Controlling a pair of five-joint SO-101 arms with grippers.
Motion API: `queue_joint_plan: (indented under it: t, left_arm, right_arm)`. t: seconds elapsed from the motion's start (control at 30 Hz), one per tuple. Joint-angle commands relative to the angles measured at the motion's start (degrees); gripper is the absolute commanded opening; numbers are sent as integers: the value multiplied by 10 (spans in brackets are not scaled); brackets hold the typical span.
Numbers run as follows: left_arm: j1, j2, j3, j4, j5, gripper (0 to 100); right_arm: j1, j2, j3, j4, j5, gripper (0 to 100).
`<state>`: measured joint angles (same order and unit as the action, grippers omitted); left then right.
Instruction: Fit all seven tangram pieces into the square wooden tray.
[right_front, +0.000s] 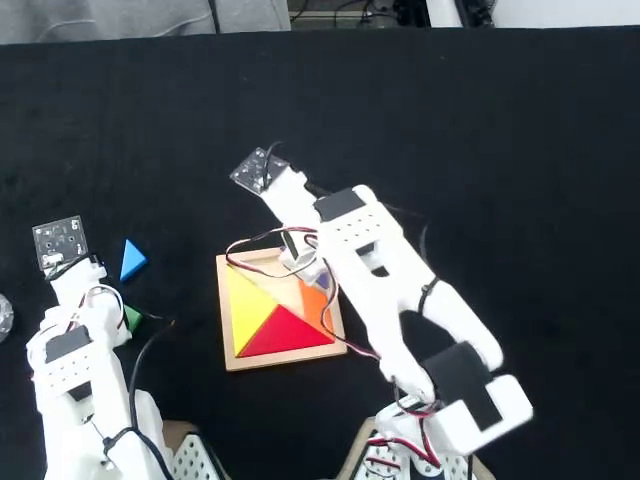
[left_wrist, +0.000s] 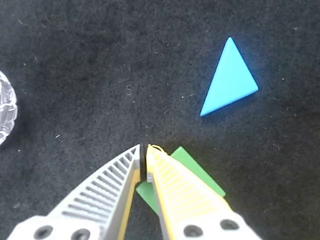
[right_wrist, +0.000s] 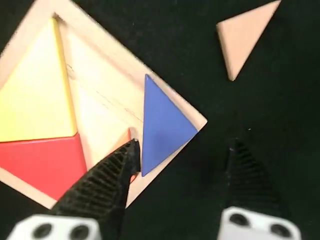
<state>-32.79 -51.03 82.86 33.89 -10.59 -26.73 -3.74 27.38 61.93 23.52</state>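
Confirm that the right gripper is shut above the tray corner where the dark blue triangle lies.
No: the right gripper is open, not shut; the right wrist view shows it above the tray corner where the dark blue triangle lies.

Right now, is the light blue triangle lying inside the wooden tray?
No, the light blue triangle lies on the black table, apart from the wooden tray.

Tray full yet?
No. Bare wood shows in the tray; the light blue triangle and green piece lie outside it.
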Motion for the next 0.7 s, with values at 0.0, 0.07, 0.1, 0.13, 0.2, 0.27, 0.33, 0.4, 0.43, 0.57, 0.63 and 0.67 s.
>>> queue_joint_plan:
  t: [0.0, 0.07, 0.1, 0.13, 0.2, 0.27, 0.33, 0.4, 0.43, 0.57, 0.63, 0.67]
  left_arm:
    - [7, -7, -24, 1, -3, 33]
    - [7, -7, -24, 1, -3, 33]
    - [7, -7, -24, 1, -3, 33]
    - [7, -7, -24, 1, -3, 33]
    - [7, -7, -24, 1, -3, 33]
    - [7, -7, -24, 1, -3, 33]
    - [7, -7, -24, 1, -3, 33]
    - [7, -7, -24, 1, -3, 33]
    - [7, -7, -24, 1, -3, 33]
    - [7, -7, -24, 1, -3, 33]
    - [7, -7, -24, 1, -3, 33]
    - [7, -7, -24, 1, -3, 33]
  right_arm:
    - [18, -30, -16, -38, 4, 247]
    - [34, -18, -18, -77, -17, 127]
    - [40, -6, -19, -91, -30, 46]
    - [43, 8, -20, -99, -37, 2]
    - [45, 36, -21, -107, -38, 74]
    - [47, 58, -32, -105, -29, 80]
    - [51, 78, -45, -104, -20, 43]
    - [55, 93, -54, -104, -22, 8]
    - [55, 95, -54, -104, -21, 16]
    - [54, 99, -51, -103, -19, 17]
    - [52, 99, -51, -98, -19, 17]
    - [51, 99, -51, -88, -18, 17]
